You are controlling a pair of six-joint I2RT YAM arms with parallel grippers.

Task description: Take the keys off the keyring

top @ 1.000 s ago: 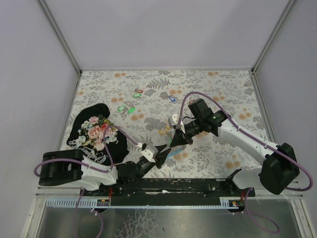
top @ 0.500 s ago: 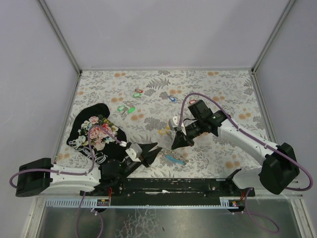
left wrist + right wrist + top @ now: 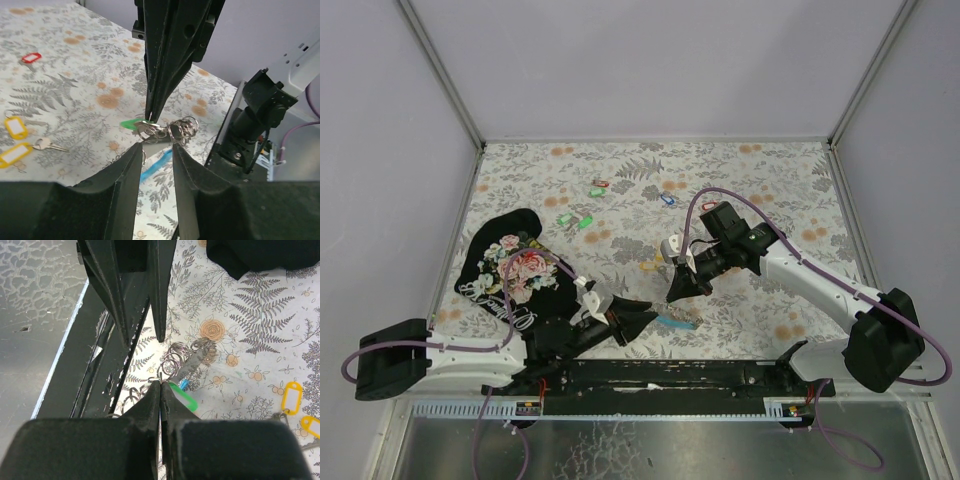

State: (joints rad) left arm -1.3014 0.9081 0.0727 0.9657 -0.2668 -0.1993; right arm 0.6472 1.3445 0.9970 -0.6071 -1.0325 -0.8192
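Over the near half of the flowery table (image 3: 770, 170), just right of the black floral cloth (image 3: 505, 270), was where it all came together. My left pincer (image 3: 642, 315) was well above the table by the near edge and pointed right and a bit far. Its jaws were partly open and there was nothing between them. My right pincer (image 3: 675, 292) came down from the far right, tips aimed at the near left. It was shut tight, and as best I could tell it was nipping the ring end of the green key tag (image 3: 131, 123).

The keyring strap (image 3: 678, 321) hung from my right pincer, just right of my left tips and just near of my right ones, its long axis running roughly left to right. The tangle of metal rings (image 3: 167, 132) sat between the tag and the strap. From the left wrist view it was dead ahead of the open jaws, with the blue bit of strap showing through the gap.

So I reckoned the left was the arm to go in. It only had to push straight ahead onto the rings or strap and pin them, while the right pulled the tag off toward the far side. Tiny wire rings though, easy to miss.
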